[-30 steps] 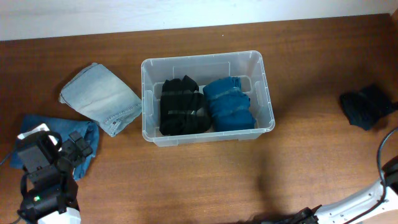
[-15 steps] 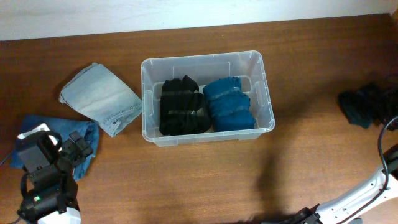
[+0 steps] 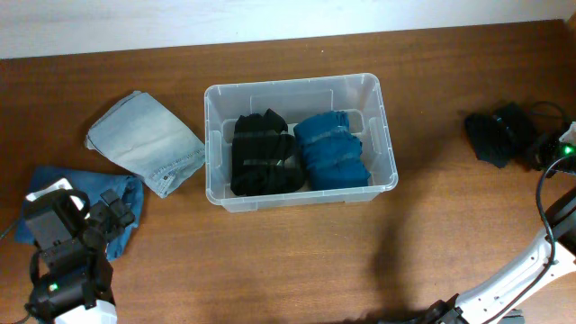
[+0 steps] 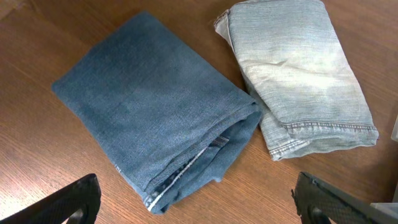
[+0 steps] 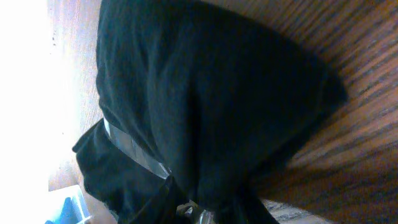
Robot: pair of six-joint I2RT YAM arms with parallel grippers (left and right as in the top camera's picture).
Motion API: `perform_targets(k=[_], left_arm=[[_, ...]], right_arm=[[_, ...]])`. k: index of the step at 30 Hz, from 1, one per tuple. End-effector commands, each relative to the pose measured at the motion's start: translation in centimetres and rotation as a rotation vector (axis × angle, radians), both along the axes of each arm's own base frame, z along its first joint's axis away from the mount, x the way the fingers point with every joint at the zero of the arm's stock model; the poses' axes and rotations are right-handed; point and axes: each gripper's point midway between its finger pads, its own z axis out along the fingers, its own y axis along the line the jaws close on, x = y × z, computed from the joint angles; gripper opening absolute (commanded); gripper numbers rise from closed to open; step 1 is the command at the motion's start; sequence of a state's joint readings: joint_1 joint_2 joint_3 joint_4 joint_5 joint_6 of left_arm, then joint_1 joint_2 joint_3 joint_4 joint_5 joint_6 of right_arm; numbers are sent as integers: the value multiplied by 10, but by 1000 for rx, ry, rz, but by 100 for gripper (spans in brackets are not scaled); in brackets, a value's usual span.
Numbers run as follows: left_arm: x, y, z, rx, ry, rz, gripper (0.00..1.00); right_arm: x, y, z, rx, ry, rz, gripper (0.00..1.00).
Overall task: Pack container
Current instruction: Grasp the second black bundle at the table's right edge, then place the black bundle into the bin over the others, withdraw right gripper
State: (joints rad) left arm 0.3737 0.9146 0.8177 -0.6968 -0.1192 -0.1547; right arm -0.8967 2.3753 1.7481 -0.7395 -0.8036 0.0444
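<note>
Packed: we count black roll and blue roll inside container.
Unpacked: pale jeans, blue jeans, near the left edge of the bench.
Right end effector: clamped on dark garment.
Left end effector: apart.

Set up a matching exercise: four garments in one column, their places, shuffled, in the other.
1. black roll
2. teal roll
3. pale denim
4. dark bundle

A. near the right edge of the table
B. right half of the container
C. left half of the container
D. on the table, left of the container

Pairs: 1-C, 2-B, 3-D, 4-A
</note>
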Motion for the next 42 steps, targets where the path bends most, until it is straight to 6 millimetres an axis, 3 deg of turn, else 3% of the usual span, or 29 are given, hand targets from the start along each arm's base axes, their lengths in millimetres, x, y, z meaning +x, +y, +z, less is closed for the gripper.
perform_targets(k=[1,9,15,18,19,20,21,23,24,26,28,30,32,36,42], left_arm=[[3,1,8,-7,-23,5,99],[3,1,8,-6,-23,5,99],[3,1,8,-7,-23,5,99],[3,1,8,-7,-23,5,100],[3,1,8,-7,-23,5,99],[3,1,8,-7,-23,5,99],[3,1,8,-7,-23,5,100],[3,1,8,-6,-23,5,99],[3,1,8,-7,-23,5,99],[3,1,8,-6,-23,5,99],[3,1,8,-6,-23,5,99],[3,1,8,-6,-23,6,99],[3,1,8,-6,-23,6,99],[2,2,8,-4,-22,9,99],[2,2,8,-4,-22,9,99]], right_arm=[[-7,12,-22,40,51,13,4],[11,27,32,25,-80,81,4],[32,67,115,-113,-187,212,4],[40,108,175,-218,-279,317,4],[41,139,212,-281,-339,383,4],[41,157,231,-312,-376,419,4],[38,195,267,-366,-447,491,4],[33,239,298,-400,-520,570,4],[26,280,318,-417,-572,649,4],[18,323,325,-433,-590,734,4],[12,363,321,-434,-579,819,4],[5,403,306,-427,-537,912,4],[-1,431,287,-423,-481,977,4],[-16,482,249,-341,-387,1085,4],[-32,524,193,-273,-294,1177,4]])
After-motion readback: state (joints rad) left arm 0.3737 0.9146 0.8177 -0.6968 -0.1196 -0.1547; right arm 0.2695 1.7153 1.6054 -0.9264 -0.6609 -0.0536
